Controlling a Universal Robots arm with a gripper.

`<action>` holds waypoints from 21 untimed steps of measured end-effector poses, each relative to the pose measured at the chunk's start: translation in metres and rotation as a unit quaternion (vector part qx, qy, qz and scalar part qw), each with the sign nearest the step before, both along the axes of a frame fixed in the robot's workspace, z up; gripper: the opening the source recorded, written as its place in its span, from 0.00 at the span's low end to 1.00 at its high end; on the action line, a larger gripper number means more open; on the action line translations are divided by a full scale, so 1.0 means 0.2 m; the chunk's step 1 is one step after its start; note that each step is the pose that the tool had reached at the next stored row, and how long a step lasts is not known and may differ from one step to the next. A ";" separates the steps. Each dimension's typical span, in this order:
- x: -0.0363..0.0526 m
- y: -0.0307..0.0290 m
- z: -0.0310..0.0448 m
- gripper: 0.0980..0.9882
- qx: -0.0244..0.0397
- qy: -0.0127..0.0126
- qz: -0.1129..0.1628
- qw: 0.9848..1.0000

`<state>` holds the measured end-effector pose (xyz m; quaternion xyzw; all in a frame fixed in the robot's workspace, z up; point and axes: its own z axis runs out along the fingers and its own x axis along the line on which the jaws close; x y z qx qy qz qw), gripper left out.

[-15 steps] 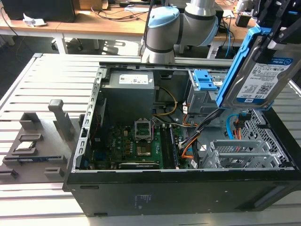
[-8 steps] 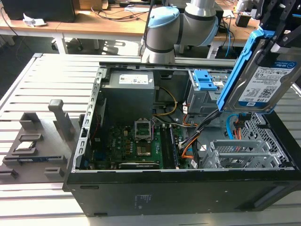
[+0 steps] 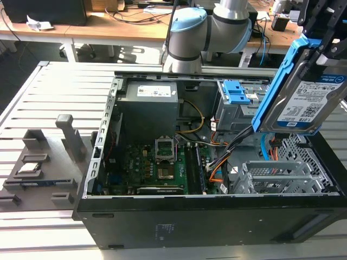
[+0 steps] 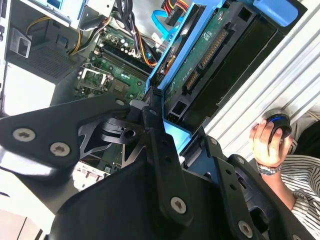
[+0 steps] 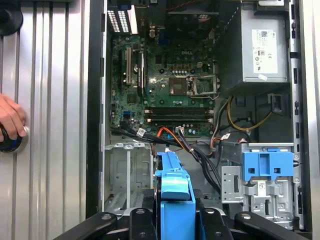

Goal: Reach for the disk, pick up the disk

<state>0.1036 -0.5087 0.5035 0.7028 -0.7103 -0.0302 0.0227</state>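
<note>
In the exterior view, a grey slatted metal bench carries an open black computer case. Above the case's right end hangs the silver-grey disk in its blue plastic frame, lifted clear and tilted, gripped by the black fingers.

Disk in gripper, tilted, above open computer case; motherboard on case floor beneath gripper; person's hand beside case.
</note>
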 end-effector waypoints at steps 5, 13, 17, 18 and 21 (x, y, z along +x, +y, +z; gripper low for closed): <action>0.000 -0.031 -0.001 0.30 0.000 0.000 0.000 1.000; 0.000 -0.083 -0.002 0.30 -0.001 0.000 0.000 1.000; 0.000 -0.106 -0.003 0.30 -0.001 0.000 0.000 1.000; 0.000 -0.112 -0.003 0.30 -0.001 0.000 0.000 1.000; 0.000 -0.126 -0.003 0.30 -0.002 0.000 0.000 1.000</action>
